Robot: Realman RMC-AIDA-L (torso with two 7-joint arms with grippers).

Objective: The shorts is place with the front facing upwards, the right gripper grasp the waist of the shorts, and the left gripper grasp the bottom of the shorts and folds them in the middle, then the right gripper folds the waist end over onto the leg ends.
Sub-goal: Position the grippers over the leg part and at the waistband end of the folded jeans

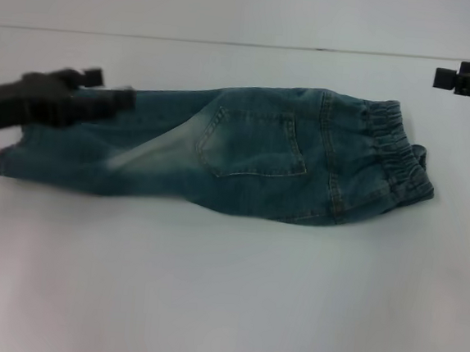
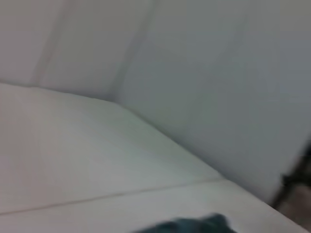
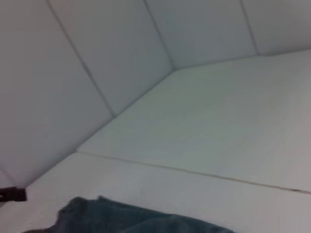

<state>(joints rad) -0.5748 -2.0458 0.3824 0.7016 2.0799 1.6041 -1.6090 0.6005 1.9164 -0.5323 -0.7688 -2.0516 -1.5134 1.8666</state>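
blue denim shorts folded lengthwise, waist rightward, leg ends leftward

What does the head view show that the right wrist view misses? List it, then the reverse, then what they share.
Head view only: the whole denim shorts folded lengthwise, back pocket up, the waist on the robot's right, the leg ends on its left, the left gripper over the leg ends, and the right gripper hanging clear beyond the waist.

Right wrist view only: the corner where the wall panels meet.

Both: the white table and denim.
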